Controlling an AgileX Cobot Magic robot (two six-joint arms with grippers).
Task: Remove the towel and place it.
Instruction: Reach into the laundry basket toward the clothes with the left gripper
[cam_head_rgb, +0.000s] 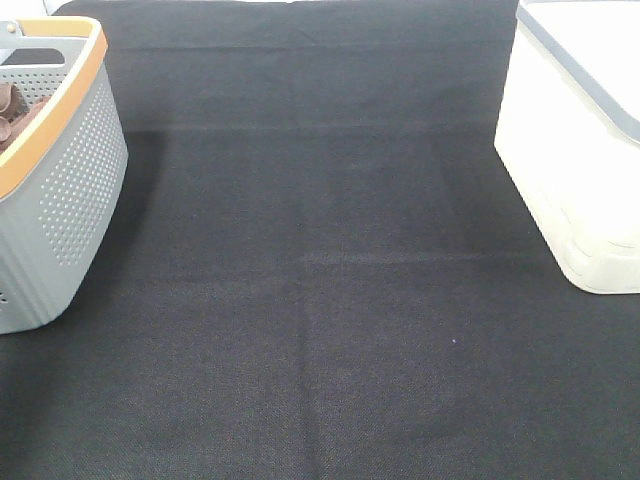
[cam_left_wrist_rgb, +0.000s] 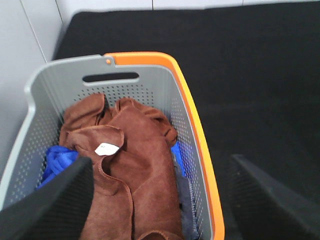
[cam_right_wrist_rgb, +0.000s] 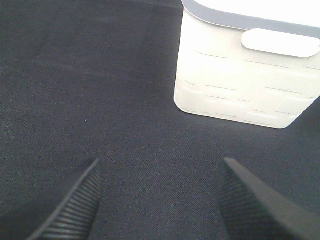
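The towel lies crumpled in the basket, seemingly atop a blue cloth. The left jaws stand open above it; the right jaws gape over the counter beside a white bin.

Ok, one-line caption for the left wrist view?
Open left end effector above the brown towel crumpled in the grey basket.

Black woven tabletop, faint fold creases, pale grey wall
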